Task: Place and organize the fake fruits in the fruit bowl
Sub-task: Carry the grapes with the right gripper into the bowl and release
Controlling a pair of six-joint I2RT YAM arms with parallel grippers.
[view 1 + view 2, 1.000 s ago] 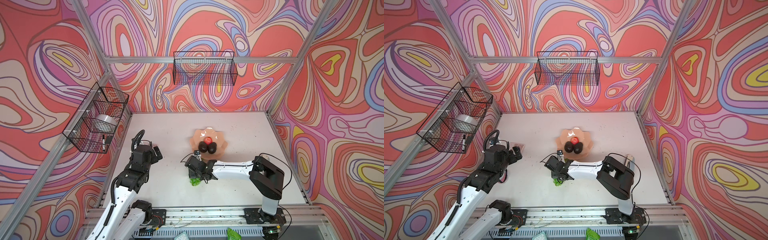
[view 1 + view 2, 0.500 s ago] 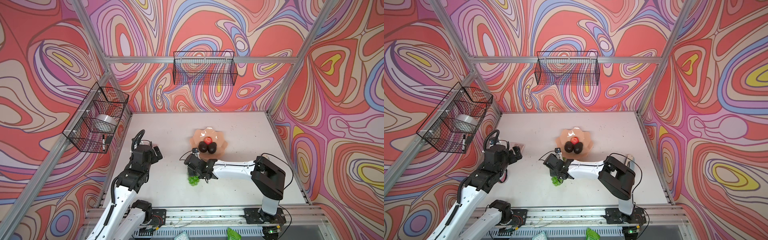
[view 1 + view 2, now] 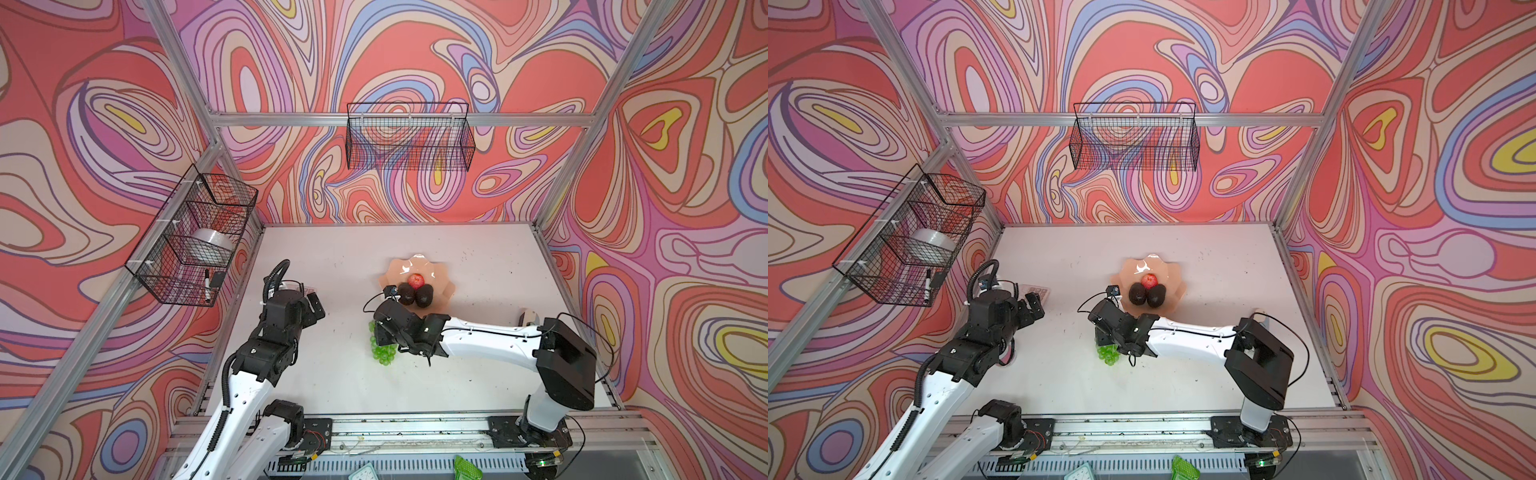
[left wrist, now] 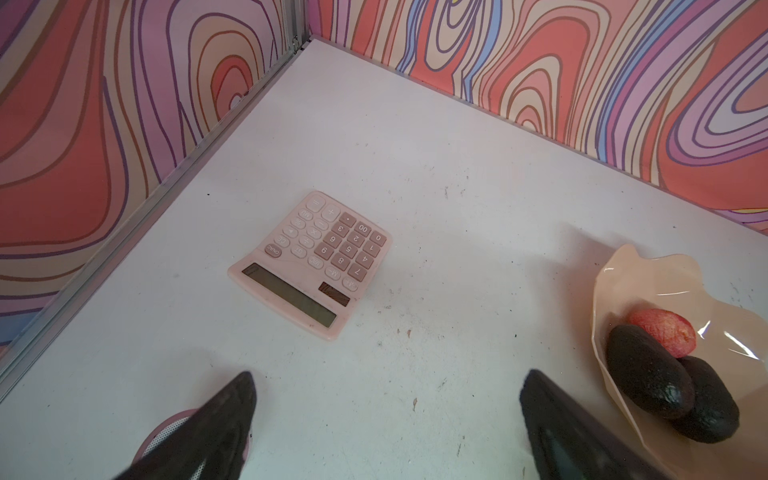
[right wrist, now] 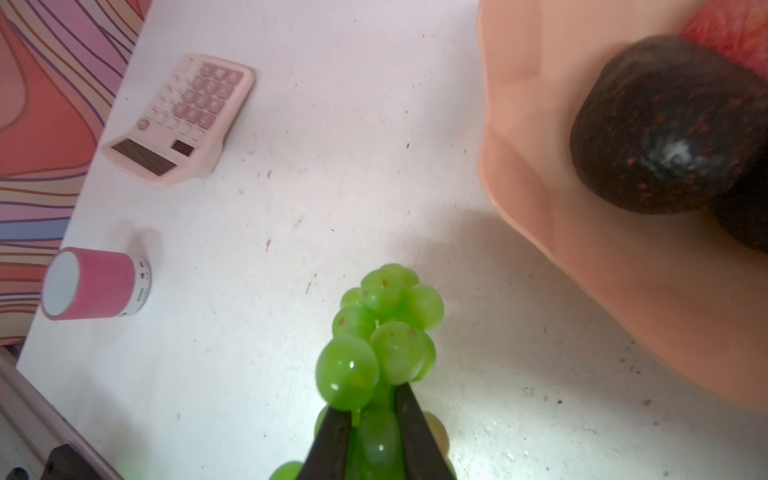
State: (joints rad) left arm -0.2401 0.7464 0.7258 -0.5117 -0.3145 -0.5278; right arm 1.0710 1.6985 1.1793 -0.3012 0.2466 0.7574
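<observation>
I am on the last fruit. The red apple and the two avocados already sit together inside the peach-pink fruit bowl, the avocados side by side on its half nearer the arm bases and the apple just behind them. The bunch of green grapes is outside the bowl, near its rim on the side toward the arm bases, lifted off the table. The right jaws are clenched on the bunch, pinching between the grapes at one end. The bunch has lifted clear of the table. The left jaws stand released and empty, well apart from the bowl on its left-arm side, above bare table with a pink calculator ahead of them. So I judge the grasp made and the carry due next: raise the bunch high enough that the dangling grapes clear the scalloped rim, then bring it over the open far half of the bowl behind the apple. The bunch looks soft and loosely jointed, so I expect it to swing, and a pinch on so few grapes could slip.
</observation>
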